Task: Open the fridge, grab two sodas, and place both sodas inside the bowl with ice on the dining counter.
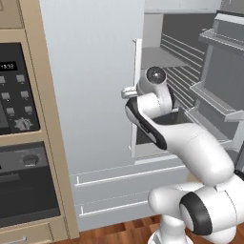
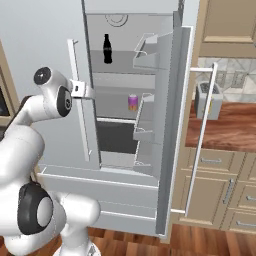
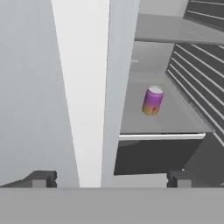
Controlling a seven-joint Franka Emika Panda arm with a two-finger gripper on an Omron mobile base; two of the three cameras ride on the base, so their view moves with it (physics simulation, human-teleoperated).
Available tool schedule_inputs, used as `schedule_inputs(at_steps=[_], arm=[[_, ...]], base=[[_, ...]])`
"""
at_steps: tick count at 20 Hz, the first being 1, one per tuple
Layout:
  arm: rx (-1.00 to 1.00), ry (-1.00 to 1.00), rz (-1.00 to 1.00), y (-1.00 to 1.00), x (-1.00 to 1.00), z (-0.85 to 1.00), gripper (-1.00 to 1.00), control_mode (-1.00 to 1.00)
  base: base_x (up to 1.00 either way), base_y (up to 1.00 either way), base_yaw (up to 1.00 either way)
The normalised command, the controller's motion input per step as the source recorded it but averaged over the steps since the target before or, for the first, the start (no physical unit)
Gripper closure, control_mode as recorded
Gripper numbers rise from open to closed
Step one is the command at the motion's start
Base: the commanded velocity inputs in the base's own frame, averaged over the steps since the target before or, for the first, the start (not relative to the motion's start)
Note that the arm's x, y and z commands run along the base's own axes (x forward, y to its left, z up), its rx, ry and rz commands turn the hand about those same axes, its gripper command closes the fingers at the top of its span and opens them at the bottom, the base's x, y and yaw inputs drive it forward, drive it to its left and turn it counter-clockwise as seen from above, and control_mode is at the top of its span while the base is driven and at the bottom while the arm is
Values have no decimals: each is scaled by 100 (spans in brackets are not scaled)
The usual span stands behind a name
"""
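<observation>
the fridge [image 2: 45, 60] stands with its right door [image 2: 172, 130] swung wide and its left door shut, grey shelves showing inside. the white arm [image 1: 190, 143] reaches toward the opening at the left door's edge. a dark bottle [image 2: 107, 48] stands on the upper shelf; a purple can [image 3: 152, 100] stands upright on the shelf below. the gripper [image 3: 111, 178] is spread wide, empty, straddling the left door's edge, well short of the can.
</observation>
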Motion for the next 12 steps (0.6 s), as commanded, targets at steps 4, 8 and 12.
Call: schedule_inputs(at_steps=[4, 8, 12], arm=[[3, -2, 0, 9, 63, -1, -100, -100], [4, 0, 0, 14, 58, -2, -100, -100], [5, 0, 0, 16, 61, -5, -100, -100]], base=[[0, 0, 0], [0, 0, 0], [0, 0, 0]])
